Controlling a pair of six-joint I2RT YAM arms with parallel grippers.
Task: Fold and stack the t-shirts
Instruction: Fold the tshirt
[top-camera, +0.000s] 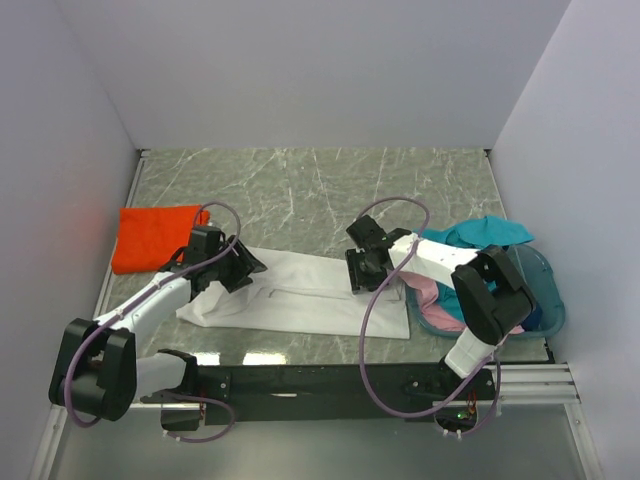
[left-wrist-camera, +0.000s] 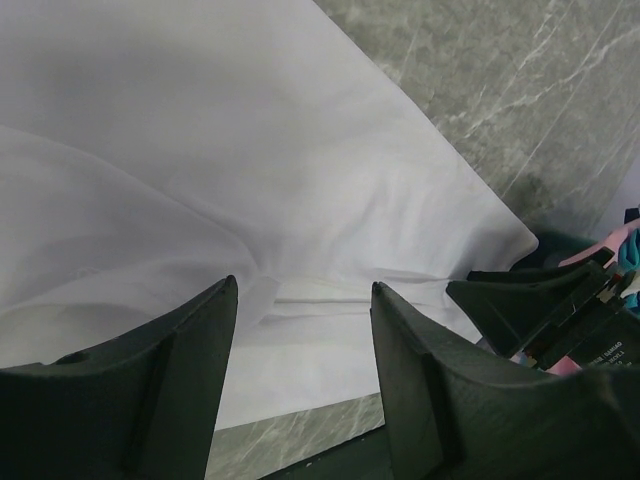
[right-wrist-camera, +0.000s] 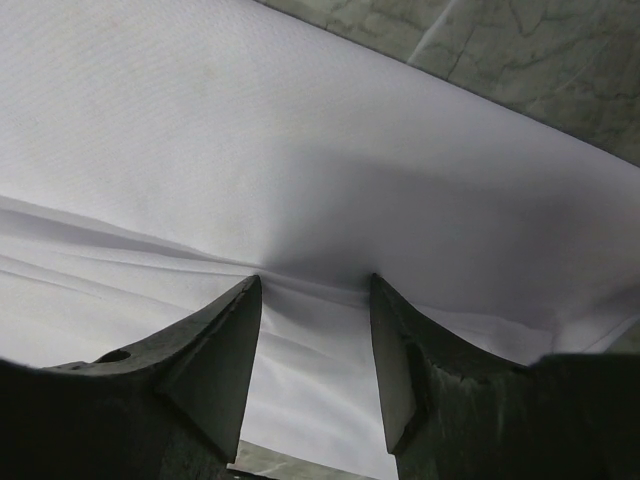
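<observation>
A white t-shirt (top-camera: 300, 300) lies on the marble table as a long flat strip; it also fills the left wrist view (left-wrist-camera: 250, 150) and the right wrist view (right-wrist-camera: 300, 130). My left gripper (top-camera: 240, 268) (left-wrist-camera: 303, 285) is open, its tips above the shirt's left part, where the cloth puckers. My right gripper (top-camera: 362, 270) (right-wrist-camera: 312, 280) is open, its tips pressing the shirt's right part. A folded orange t-shirt (top-camera: 155, 235) lies at the far left. A teal t-shirt (top-camera: 480, 232) and a pink t-shirt (top-camera: 435, 295) sit in the basket. I see no second white shirt.
A translucent teal basket (top-camera: 548, 300) stands at the table's right edge beside my right arm. Grey walls close in the left, back and right. My right gripper's fingers (left-wrist-camera: 540, 300) show at the right edge of the left wrist view. Bare marble (top-camera: 320, 190) lies behind the shirt.
</observation>
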